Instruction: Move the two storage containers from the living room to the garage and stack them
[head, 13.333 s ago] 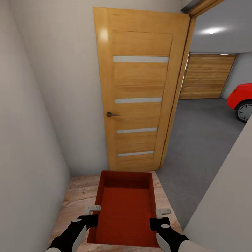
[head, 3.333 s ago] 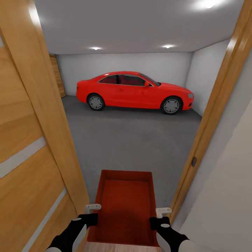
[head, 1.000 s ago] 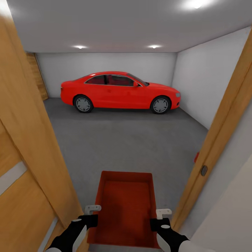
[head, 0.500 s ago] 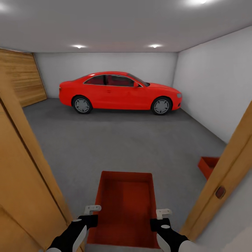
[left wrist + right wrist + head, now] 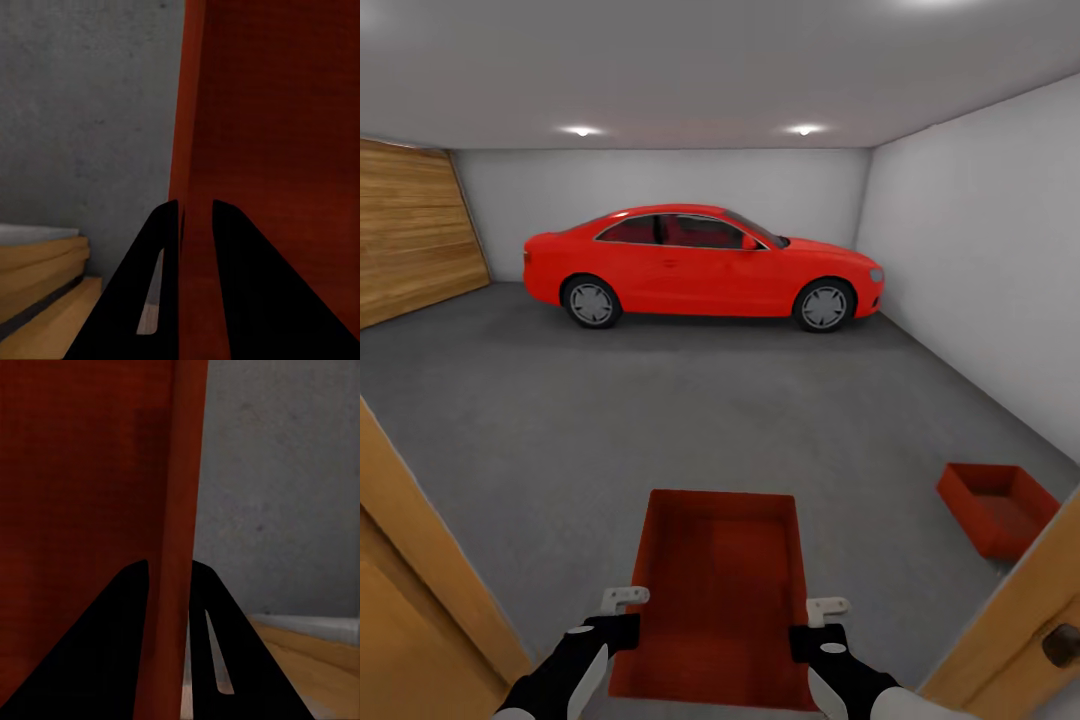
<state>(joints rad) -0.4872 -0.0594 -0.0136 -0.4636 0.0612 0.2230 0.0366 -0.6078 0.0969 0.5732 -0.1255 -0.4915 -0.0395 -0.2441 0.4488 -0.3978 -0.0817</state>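
Observation:
I carry one orange-red storage container [image 5: 718, 590] in front of me, held level above the garage floor [image 5: 660, 420]. My left gripper [image 5: 622, 612] is shut on its left wall, my right gripper [image 5: 812, 620] is shut on its right wall. In the left wrist view the left gripper [image 5: 193, 217] has the container wall [image 5: 196, 135] between its dark fingers. The right wrist view likewise has the right gripper [image 5: 169, 574] clamped on the wall [image 5: 184, 472]. The other storage container [image 5: 997, 506] sits on the grey concrete at the right, close to the white wall.
A red car [image 5: 700, 265] is parked across the far end of the garage. A wood-panelled door [image 5: 410, 240] fills the left wall. The wooden door [image 5: 410, 600] and the door frame [image 5: 1010, 630] flank me at the lower left and right. Grey floor lies open ahead.
The view has advanced through the doorway into the garage; door and frame slid outward. The container on the floor at the right has come fully into sight. Both grippers keep their hold.

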